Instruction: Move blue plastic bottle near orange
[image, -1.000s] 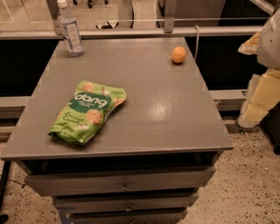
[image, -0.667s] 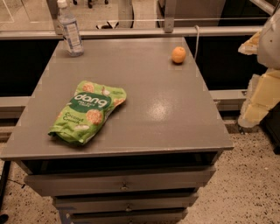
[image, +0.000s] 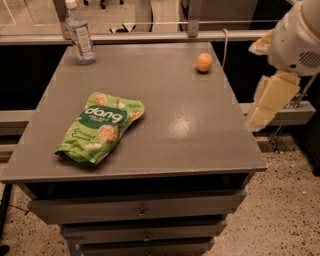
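Observation:
The blue plastic bottle (image: 81, 34) stands upright at the far left corner of the grey table (image: 165, 145); it is clear with a white cap and a pale label. The orange (image: 204, 62) lies near the far right edge of the table, well to the right of the bottle. My arm's white housing (image: 298, 37) hangs at the right of the view, off the table. The gripper (image: 267, 102) shows as a cream part below it, beside the table's right edge, far from the bottle and holding nothing.
A green snack bag (image: 100, 127) lies on the left front part of the table. Drawers (image: 140, 212) sit under the tabletop. A rail (image: 150, 36) runs behind the table. A thin upright rod (image: 223, 47) stands just right of the orange.

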